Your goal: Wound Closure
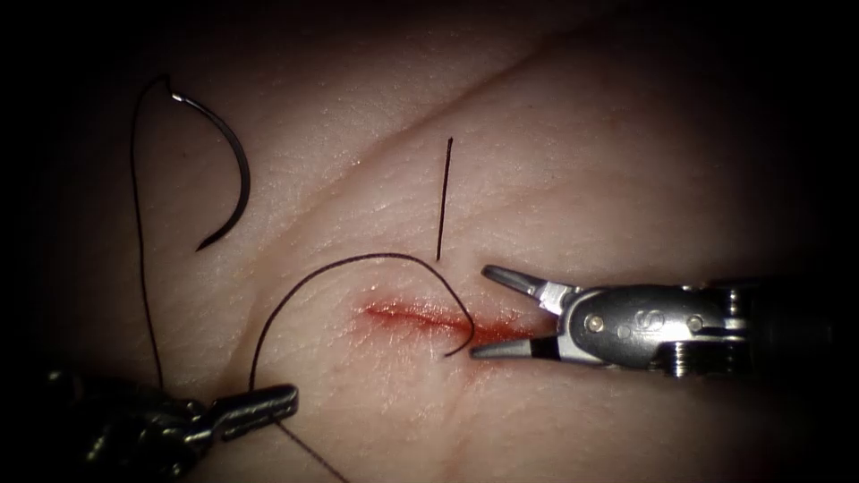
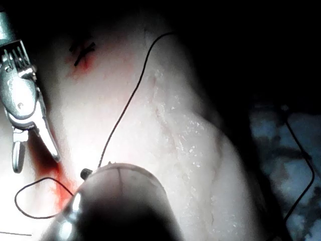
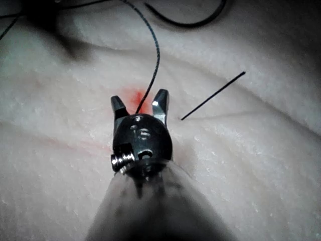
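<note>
Left claw, nearest at seven o'clock, clamped the thread. Right claw at three o'clock gaped wide, empty, straddling the cut's right end. Pale creased tissue faded into darkness all round. Curved needle lay free at ten o'clock; a cut thread end near twelve.
</note>
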